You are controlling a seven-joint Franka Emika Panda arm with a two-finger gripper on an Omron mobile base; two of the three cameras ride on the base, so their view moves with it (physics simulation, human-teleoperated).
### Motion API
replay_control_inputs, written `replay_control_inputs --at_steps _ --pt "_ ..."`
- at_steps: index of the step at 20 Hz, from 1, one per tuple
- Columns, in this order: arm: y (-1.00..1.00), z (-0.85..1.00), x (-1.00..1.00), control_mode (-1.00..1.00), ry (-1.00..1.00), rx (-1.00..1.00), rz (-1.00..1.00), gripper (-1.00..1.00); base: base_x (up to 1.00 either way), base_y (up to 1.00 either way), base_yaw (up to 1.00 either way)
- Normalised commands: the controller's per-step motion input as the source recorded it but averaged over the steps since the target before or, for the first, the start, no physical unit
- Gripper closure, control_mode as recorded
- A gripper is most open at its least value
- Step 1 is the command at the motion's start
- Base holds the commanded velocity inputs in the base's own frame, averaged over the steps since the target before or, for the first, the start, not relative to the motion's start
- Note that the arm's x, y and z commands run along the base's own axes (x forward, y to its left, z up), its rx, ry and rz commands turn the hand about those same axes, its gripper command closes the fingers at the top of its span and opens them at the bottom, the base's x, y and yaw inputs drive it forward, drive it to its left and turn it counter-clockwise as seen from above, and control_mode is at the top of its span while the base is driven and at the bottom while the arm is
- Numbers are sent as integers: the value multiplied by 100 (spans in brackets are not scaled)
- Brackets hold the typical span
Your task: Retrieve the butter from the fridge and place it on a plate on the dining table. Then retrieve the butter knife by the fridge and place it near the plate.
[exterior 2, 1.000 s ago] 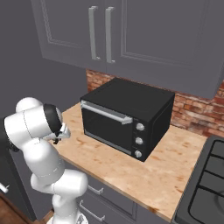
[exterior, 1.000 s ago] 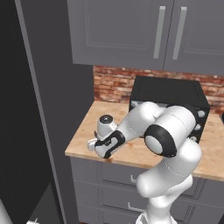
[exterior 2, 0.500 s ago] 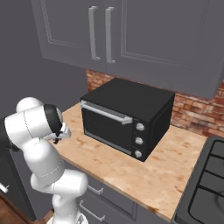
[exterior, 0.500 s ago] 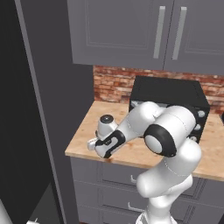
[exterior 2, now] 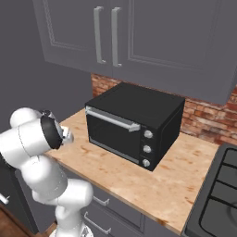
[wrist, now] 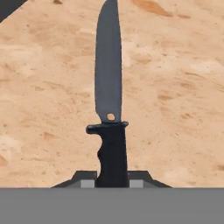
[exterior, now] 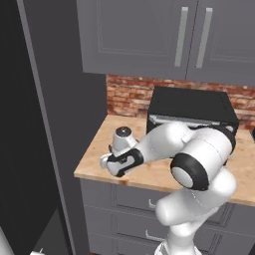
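The butter knife (wrist: 109,87) is slim and nearly black, its blade pointing away from the hand over the wood-grain counter (wrist: 175,87). My gripper (wrist: 113,180) is shut on the butter knife's handle, with one dark fingertip on each side of it. In the left base view the gripper (exterior: 110,162) sits low over the left end of the counter (exterior: 99,149), close to its front edge. The fridge (exterior: 25,124) is the tall dark body just to the left. The butter, the plate and the dining table are out of view.
A black toaster oven (exterior: 191,112) (exterior 2: 134,122) stands on the counter right of the hand, against the brick wall. Grey wall cabinets (exterior: 149,35) hang above and drawers sit below. A stove top (exterior 2: 217,194) lies at the far right.
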Motion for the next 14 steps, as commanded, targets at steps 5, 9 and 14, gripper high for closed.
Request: replay_control_inputs --at_steps 5,9,14 --pt "0 57 -29 -100 1 0 0 100 0 0 0" --pt "-2 74 -43 -100 4 0 0 100 0 0 0" --pt "-12 86 -60 -100 5 0 -1 100 0 0 0"
